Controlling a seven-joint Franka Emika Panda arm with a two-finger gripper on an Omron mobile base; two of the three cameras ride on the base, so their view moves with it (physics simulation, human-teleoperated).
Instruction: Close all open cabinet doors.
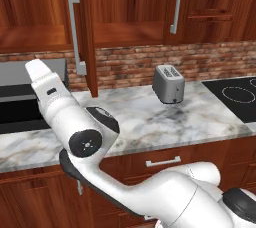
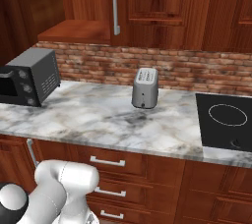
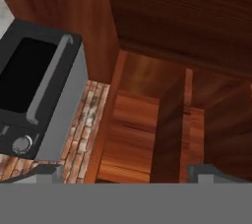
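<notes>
Two upper cabinet doors [image 1: 86, 32] hang above your marble counter [image 1: 145, 117]: the left one stands swung out toward you, its edge and long bar handle [image 1: 75, 29] facing the room, while the door to its right [image 1: 135, 2] sits flush with its own handle [image 1: 176, 4] near its left edge. You can see the open cabinet's bare wooden shelf [image 2: 76, 31] from the right side, with nothing visible on it. A brick backsplash [image 2: 147, 68] runs along the counter's rear edge. You have a silver toaster [image 1: 169, 83] standing near the back of the counter, about midway along it, a dark microwave [image 2: 27, 76] at the left end and a black cooktop [image 2: 227, 119] set into the right end. Drawer fronts [image 2: 110, 164] with short handles line the counter's front edge. Your gripper [image 3: 125, 171] is spread wide and holds nothing, its fingertips [image 3: 44, 171] pointing up at the cabinet's underside beside the microwave.
</notes>
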